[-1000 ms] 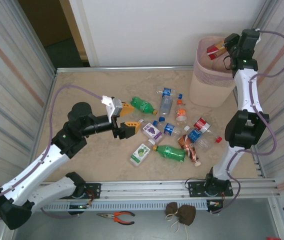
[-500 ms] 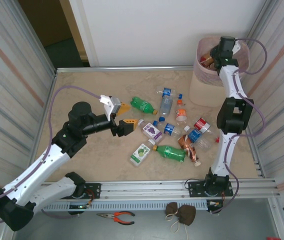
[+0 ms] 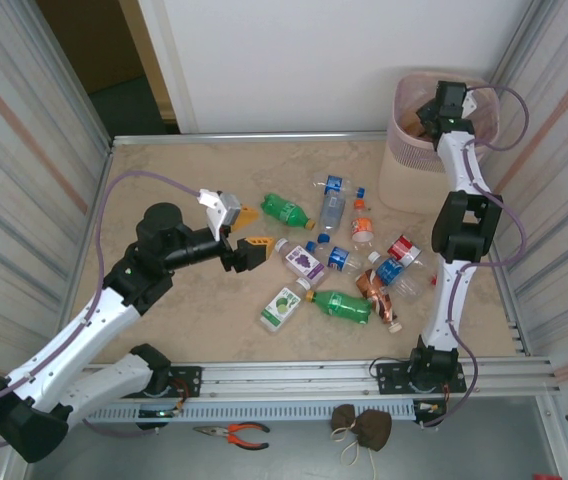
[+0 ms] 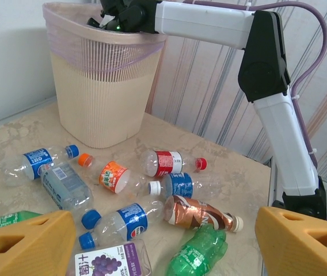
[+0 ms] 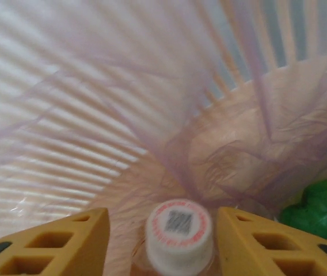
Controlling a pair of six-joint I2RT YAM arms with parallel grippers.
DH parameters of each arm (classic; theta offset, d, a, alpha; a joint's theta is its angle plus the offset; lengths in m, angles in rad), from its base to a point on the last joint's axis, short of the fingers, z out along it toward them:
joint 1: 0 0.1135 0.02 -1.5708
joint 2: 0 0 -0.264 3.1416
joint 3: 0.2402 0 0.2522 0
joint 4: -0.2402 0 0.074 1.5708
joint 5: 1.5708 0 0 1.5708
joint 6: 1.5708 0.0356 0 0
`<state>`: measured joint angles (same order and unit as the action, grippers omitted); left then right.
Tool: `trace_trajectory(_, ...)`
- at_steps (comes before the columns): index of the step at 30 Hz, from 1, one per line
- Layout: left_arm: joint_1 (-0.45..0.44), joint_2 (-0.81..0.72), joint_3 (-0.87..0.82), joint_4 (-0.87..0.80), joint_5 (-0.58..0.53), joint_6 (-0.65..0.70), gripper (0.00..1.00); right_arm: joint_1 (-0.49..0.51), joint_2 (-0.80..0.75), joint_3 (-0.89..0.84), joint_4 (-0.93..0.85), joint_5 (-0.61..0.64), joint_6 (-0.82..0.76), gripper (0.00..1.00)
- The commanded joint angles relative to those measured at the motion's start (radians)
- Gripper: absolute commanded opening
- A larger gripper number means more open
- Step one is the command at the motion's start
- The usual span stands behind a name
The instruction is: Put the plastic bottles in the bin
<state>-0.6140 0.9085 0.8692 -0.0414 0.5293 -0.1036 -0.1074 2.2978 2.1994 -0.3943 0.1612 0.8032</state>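
While the left arm [image 3: 94,310] is bent high over the table [image 3: 164,180], the left gripper [image 3: 255,229] is held wide open and empty beside the plastic bottles [image 3: 342,305] scattered mid-table. Farther back, the right arm [image 3: 459,230] is stretched up over the bin [image 3: 414,185]. The right gripper [image 5: 160,238] is pointed down inside it, parted, with a white-capped bottle [image 5: 179,227] between its fingers and gaps seen at both sides.

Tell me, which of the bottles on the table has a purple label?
The grape bottle, white-capped with grapes pictured on its label, lying on its side at the pile's left. The other bottles there wear blue, red, orange, brown or green.
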Motion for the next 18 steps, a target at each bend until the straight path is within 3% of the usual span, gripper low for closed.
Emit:
trace_trajectory(1, 0.011, -0.018, 0.027, -0.034, -0.006, 0.03, 0.82, -0.015, -0.066, 0.039, -0.023, 0.015, -0.014, 0.57)
trace_trajectory(6, 0.012, -0.008, 0.042, -0.05, -0.005, 0.051, 0.83, -0.015, -0.152, 0.037, -0.046, 0.056, -0.077, 0.65)
trace_trajectory(18, 0.019, 0.092, 0.113, -0.121, 0.0, 0.084, 0.81, -0.021, -0.425, -0.113, -0.032, 0.006, -0.183, 0.67)
